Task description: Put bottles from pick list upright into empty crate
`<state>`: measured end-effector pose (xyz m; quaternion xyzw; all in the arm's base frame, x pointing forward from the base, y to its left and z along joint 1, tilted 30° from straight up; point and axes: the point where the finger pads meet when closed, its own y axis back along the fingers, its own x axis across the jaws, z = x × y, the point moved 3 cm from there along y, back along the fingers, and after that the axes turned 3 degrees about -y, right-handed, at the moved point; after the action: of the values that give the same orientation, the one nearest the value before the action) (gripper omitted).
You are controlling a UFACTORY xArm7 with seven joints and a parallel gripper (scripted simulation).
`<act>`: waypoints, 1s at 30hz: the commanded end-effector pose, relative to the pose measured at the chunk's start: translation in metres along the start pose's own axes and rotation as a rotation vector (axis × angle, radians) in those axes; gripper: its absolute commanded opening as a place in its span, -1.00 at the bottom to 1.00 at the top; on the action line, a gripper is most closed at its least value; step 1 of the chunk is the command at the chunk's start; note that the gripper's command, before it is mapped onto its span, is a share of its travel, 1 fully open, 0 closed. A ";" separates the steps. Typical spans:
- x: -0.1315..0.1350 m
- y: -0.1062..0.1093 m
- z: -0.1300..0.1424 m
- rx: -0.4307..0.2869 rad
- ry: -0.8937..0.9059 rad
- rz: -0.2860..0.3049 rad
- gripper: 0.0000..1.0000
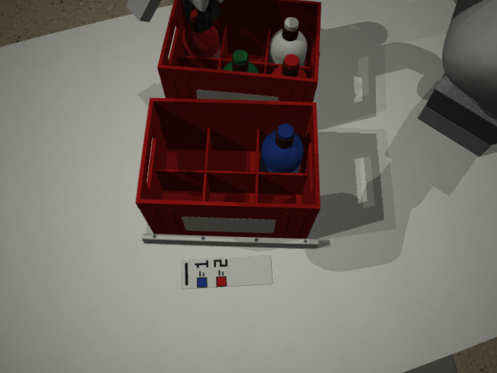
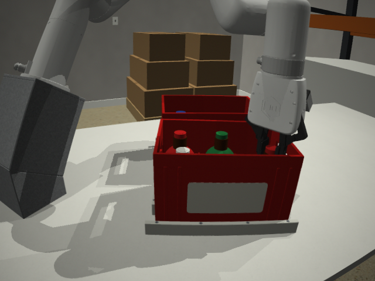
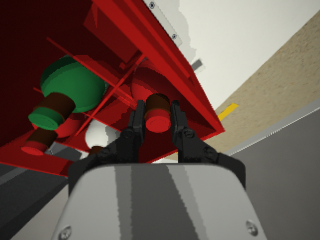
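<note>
Here, end effector (image 1: 202, 20) (image 2: 271, 146) (image 3: 157, 109) grips a red-capped bottle (image 1: 200, 38) (image 2: 271, 148) (image 3: 158, 107).

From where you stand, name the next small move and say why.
Probably ease the red bottle straight up: the claw is shut on its neck, crate walls surround it, and the pick list wants two reds, while only a blue bottle stands in the other crate.

Top looks steeply down, exterior sideways across, wrist closely downward; all share the bottles' crate (image 1: 239, 74) (image 2: 228, 169) (image 3: 150, 45).
</note>
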<state>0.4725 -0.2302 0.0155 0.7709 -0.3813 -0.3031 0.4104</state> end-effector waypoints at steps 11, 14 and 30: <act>0.002 0.023 0.000 0.001 0.000 0.006 -1.00; 0.002 0.028 0.000 0.001 0.000 0.006 -1.00; 0.002 0.051 0.000 0.001 0.000 0.006 -1.00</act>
<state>0.4579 -0.2465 0.0528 0.7708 -0.3816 -0.3029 0.4104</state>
